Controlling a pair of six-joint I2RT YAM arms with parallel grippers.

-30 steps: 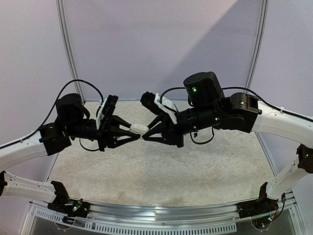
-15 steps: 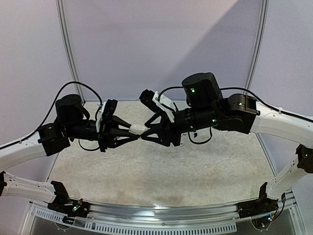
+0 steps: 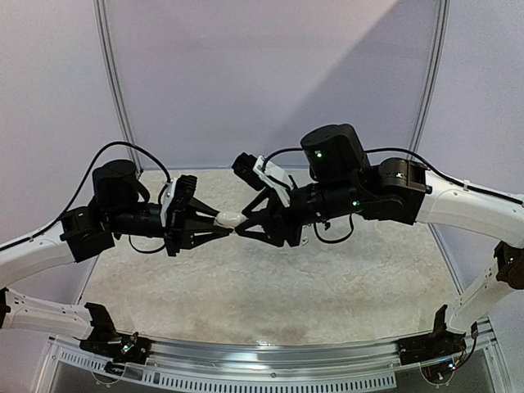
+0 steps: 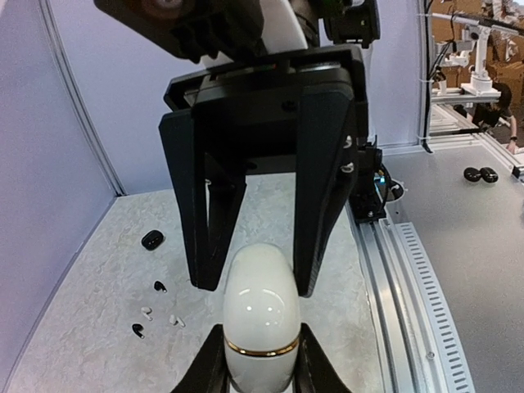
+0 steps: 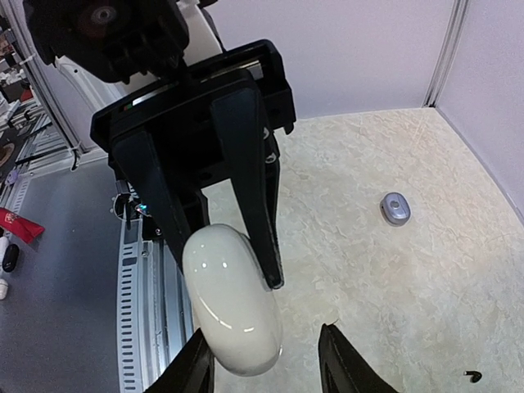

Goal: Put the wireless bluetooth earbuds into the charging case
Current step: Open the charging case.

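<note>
Right tool (image 3: 241, 224) widened; charging case (image 4: 261, 315) clamped in left tool (image 3: 225, 223).

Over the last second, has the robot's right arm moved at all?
Yes, slightly. The right arm has drifted left, away from the slanted post at the back right.

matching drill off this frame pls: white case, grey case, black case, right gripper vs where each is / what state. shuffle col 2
Things
1. white case
2. grey case
3. black case
4. right gripper

Places or states
A. on the table, close to the loose earbuds
B. open, one finger on each side of the white case
C. off the table, clamped in the shut left gripper
D. on the table, lying by itself

Pairs: 1-C, 2-D, 3-A, 4-B
</note>
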